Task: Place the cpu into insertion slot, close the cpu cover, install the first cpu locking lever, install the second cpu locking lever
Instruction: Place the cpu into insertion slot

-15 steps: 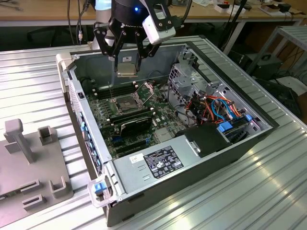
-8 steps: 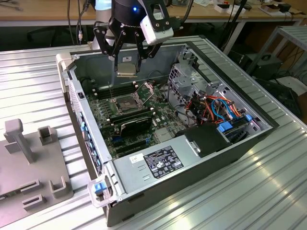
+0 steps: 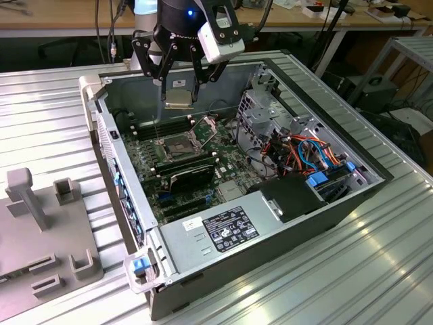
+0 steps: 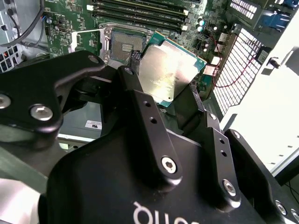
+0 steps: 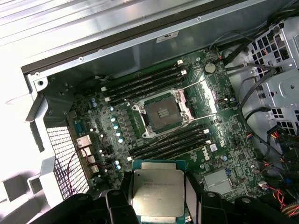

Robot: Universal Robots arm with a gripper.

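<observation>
My gripper (image 3: pixel 178 99) is shut on the cpu (image 3: pixel 177 97), a flat square chip with a silvery top and a green edge, and holds it in the air over the open computer case. In both wrist views the black fingers (image 5: pixel 124 198) press on two opposite edges of the cpu (image 5: pixel 156 190) (image 4: pixel 167 71). The insertion slot (image 3: pixel 177 145) (image 5: pixel 161 114) (image 4: pixel 124 44) lies below on the green board, with its dark pin grid bare. The cpu cover (image 3: pixel 204 128) stands tilted up at the slot's side. A thin wire lever (image 5: pixel 195 85) sticks out beside the slot.
Long black memory sticks (image 5: pixel 145 80) flank the slot on two sides. A black card (image 3: pixel 191 177), a power supply (image 3: pixel 223 229), loose cables (image 3: pixel 304 152) and a metal drive cage (image 3: pixel 260 108) crowd the case. A grey fixture (image 3: pixel 40 223) sits at the exterior view's left.
</observation>
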